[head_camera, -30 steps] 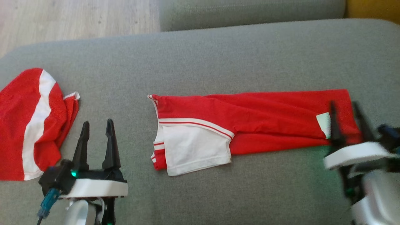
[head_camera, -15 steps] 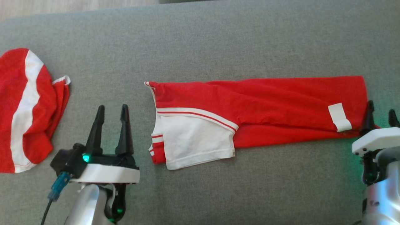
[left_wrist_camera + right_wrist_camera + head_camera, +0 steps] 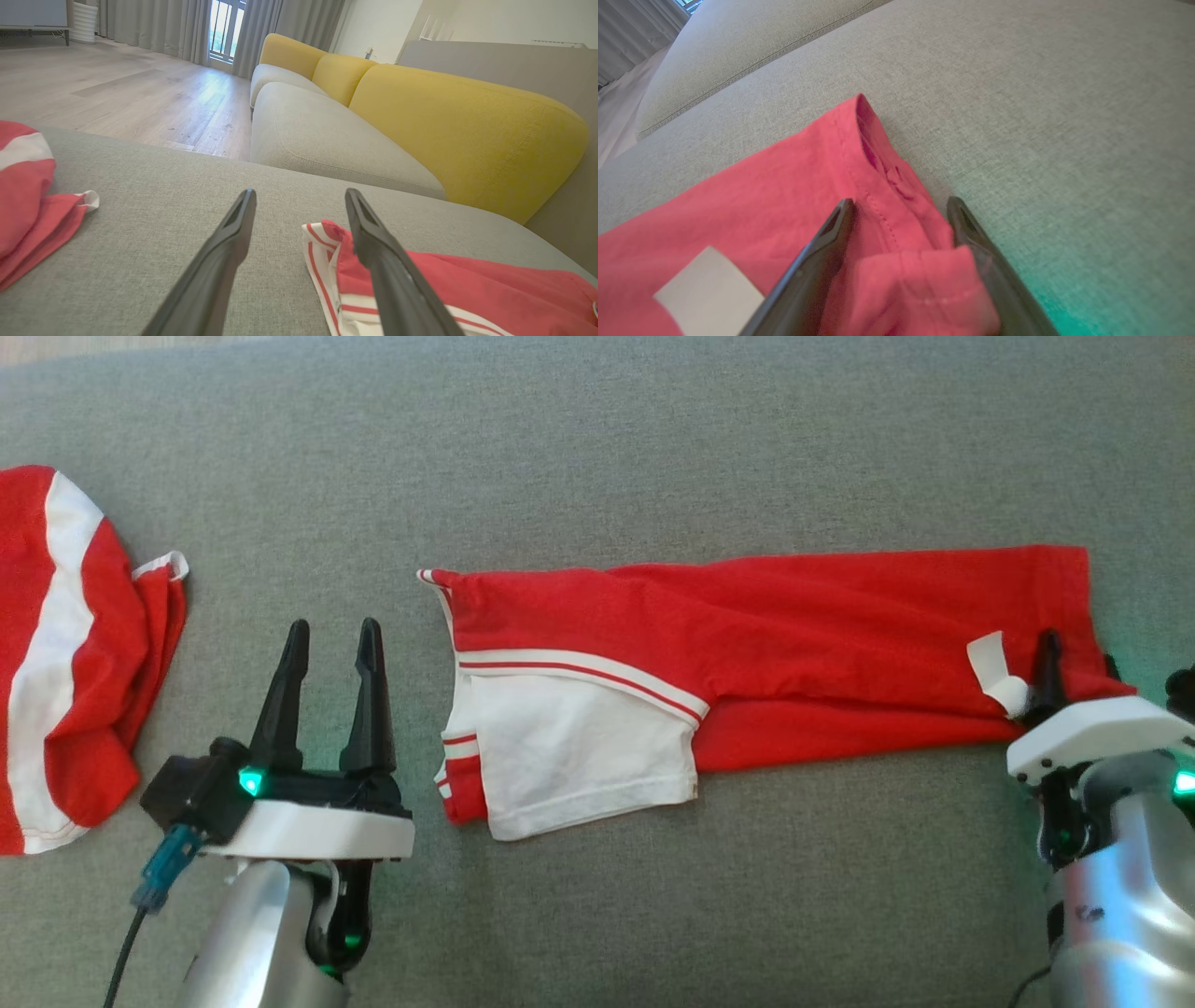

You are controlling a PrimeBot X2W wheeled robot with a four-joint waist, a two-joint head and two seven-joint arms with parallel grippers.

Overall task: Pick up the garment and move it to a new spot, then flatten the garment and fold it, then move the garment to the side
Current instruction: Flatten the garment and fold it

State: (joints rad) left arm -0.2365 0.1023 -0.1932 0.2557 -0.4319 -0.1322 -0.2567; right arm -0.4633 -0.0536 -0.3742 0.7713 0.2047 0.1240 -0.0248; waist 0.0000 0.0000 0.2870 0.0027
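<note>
— What changes?
— The right gripper (image 3: 1080, 658) has moved onto the right end of the garment (image 3: 794, 644), mid-frame; fingers apart, hem (image 3: 882, 219) between them.
— The left gripper (image 3: 331, 627)?
— Parted, empty, lower left. A fold seems next.

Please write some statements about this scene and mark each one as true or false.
1. The left gripper is open and holds nothing. True.
2. The right gripper is at the garment's sleeve end. False: its fingers straddle the red hem corner, opposite the white sleeve.
3. A second red-and-white garment lies apart, to the left. True.
4. The garment hangs in the air. False: it lies on the gray cushion.
</note>
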